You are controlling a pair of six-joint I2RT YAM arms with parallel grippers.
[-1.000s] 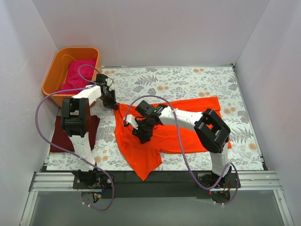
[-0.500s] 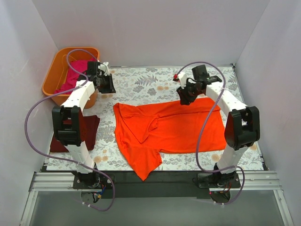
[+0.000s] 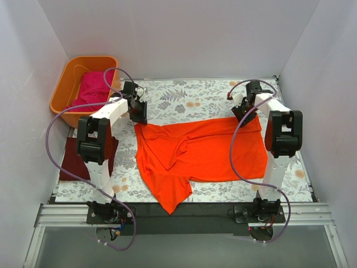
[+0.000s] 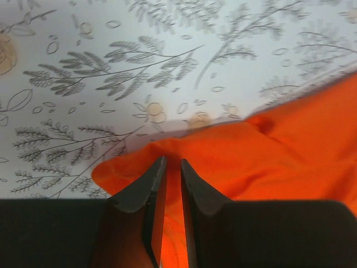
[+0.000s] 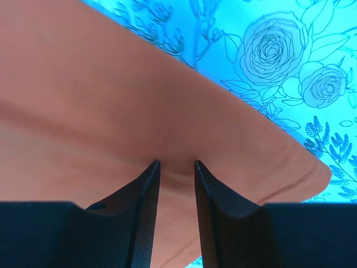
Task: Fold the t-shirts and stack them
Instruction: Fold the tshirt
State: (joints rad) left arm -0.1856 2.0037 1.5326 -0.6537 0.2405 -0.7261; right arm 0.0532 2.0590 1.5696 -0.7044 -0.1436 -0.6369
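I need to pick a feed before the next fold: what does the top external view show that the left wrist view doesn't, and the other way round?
Only top external: the whole orange-red t-shirt spread out, the maroon t-shirt beside the left arm, the magenta-pink t-shirt in the orange tub, and the right end effector at the shirt's far right corner.
Only left wrist: the left end effector with its fingers narrowly apart astride a pucker at the cloth's edge; a pinch cannot be confirmed.
Both: that end effector at the shirt's far left corner, on the floral table.
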